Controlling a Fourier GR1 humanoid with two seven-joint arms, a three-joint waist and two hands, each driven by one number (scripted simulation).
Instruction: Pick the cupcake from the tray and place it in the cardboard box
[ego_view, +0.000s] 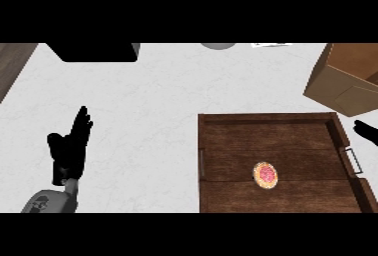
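A: What is the tray (221, 150) made of?

B: Dark wood planks with a raised rim and a thin metal handle (354, 160) on its side; it is a rectangle; the cupcake (266, 174) sits alone inside it, small and round with pink icing and a golden edge.

A: And the box?

B: The cardboard box (347, 80) is plain brown with flat flaps; I cannot tell what is in it.

A: Where are the hands?

B: The left hand (68, 150) is on the white marble counter (148, 100), fingers straight, holding nothing, well apart from the cupcake; the right hand (365, 131) only shows black fingertips, just below the box and above the handle; I cannot tell how they are held.
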